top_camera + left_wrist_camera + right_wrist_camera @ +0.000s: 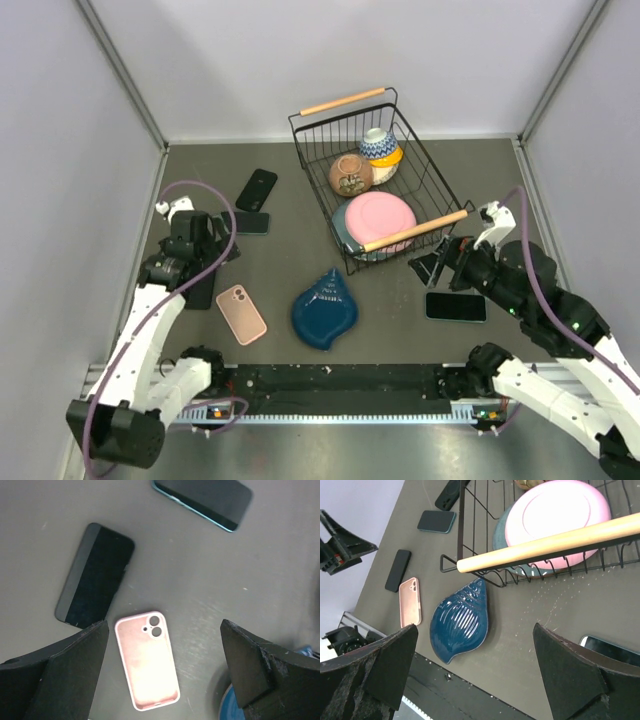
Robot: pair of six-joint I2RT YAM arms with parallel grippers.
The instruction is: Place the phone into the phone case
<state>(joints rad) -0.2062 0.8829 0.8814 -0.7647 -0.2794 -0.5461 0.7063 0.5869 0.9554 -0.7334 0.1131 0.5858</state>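
Observation:
The pink phone case (241, 313) lies open side up on the table, left of centre; it shows in the left wrist view (147, 661) and the right wrist view (410, 601). A black phone (95, 580) lies just left of it, partly under my left gripper (200, 255) in the top view. My left gripper (162, 627) is open and empty above the far end of the black phone. A teal-edged phone (252, 222) lies farther back. Another phone (456, 306) lies at the right, under my open, empty right gripper (428, 268).
A blue shell-shaped dish (325, 310) lies right of the case. A wire basket (420, 160) with wooden handles holds a pink plate and bowls at the back right. A black phone case (257, 189) lies at the back left.

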